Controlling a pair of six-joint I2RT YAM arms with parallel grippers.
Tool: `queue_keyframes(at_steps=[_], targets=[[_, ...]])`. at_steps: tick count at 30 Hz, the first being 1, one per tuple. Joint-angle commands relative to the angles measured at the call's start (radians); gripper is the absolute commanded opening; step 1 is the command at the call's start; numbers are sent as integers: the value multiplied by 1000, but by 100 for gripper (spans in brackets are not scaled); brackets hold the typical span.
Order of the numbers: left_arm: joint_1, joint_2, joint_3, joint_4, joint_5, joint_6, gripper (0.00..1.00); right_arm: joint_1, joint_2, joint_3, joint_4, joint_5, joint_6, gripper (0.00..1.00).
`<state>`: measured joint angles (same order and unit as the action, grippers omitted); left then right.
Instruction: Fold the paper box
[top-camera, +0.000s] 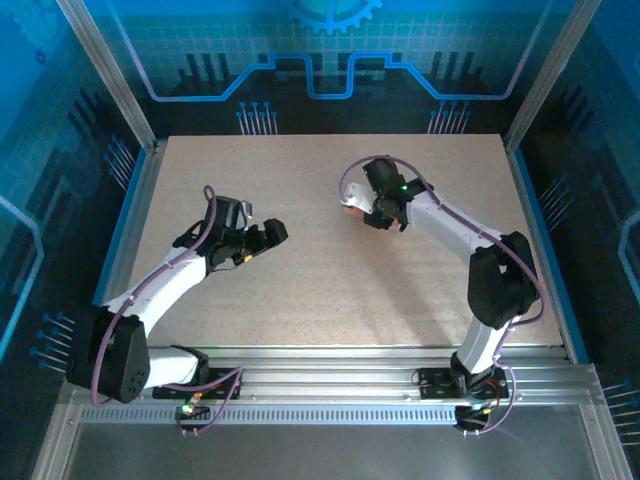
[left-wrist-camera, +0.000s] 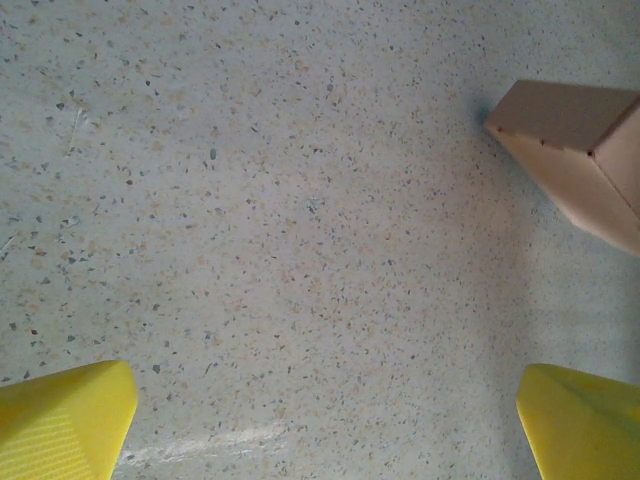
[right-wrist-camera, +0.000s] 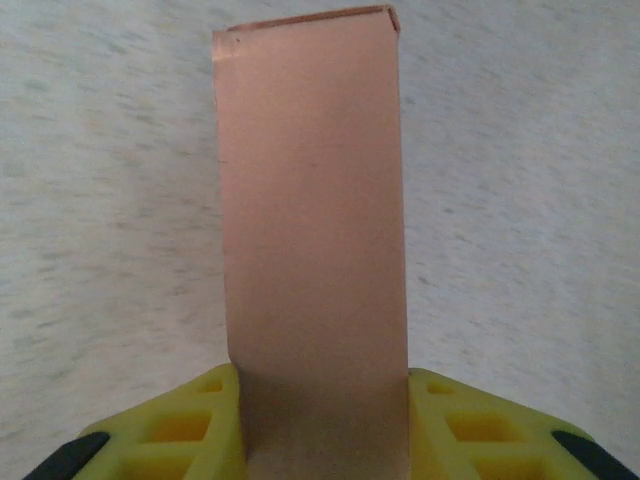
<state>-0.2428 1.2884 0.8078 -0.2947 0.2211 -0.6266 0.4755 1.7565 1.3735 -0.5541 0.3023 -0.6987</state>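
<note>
The yellow fingers (right-wrist-camera: 190, 425) of the right gripper (right-wrist-camera: 322, 440) press on both sides of the paper box (right-wrist-camera: 310, 200) and hold its near end over the table (right-wrist-camera: 100, 200). The left gripper (left-wrist-camera: 320, 430) is spread wide and holds nothing; the box is near it. I judge the folding is done: next, the right fingers must let the box go. One box, two grippers.

Nothing can be read: no writing, label, brand, number or sign on the box (right-wrist-camera: 312, 200), the counter (top-camera: 330, 270) or the blue wall (top-camera: 420, 55) behind, which bears only a gear and line pattern.
</note>
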Motion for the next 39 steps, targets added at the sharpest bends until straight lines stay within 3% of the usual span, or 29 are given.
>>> queue_keyframes(at_steps=[1,5,8,10,17,20,27,29,33,36,39], targets=[[10,-3,-22,18,8,-2,99,46,10,-52,203,273,11,33],[10,-10,-33,25,9,-9,99,87,62,-99,273,398,10,34],[10,-24,-40,25,6,-12,99,120,74,-112,249,385,43,45],[10,-29,-41,24,6,-12,99,140,68,-115,218,341,61,60],[10,-21,-43,65,22,-16,99,129,-80,-142,163,97,230,86],[10,-23,-43,103,21,-4,99,54,-172,-186,183,-42,389,86],[7,-31,-50,252,-7,104,99,-210,-267,-294,196,-325,964,88],[7,-54,-60,280,-35,154,99,-265,-287,-357,237,-376,1043,88],[10,-130,-128,371,-90,379,99,-336,-400,-528,425,-389,989,92],[25,-203,-188,416,-209,454,99,-360,-503,-624,501,-348,851,99],[54,-243,-220,414,-260,552,99,-411,-588,-744,641,-285,770,100]])
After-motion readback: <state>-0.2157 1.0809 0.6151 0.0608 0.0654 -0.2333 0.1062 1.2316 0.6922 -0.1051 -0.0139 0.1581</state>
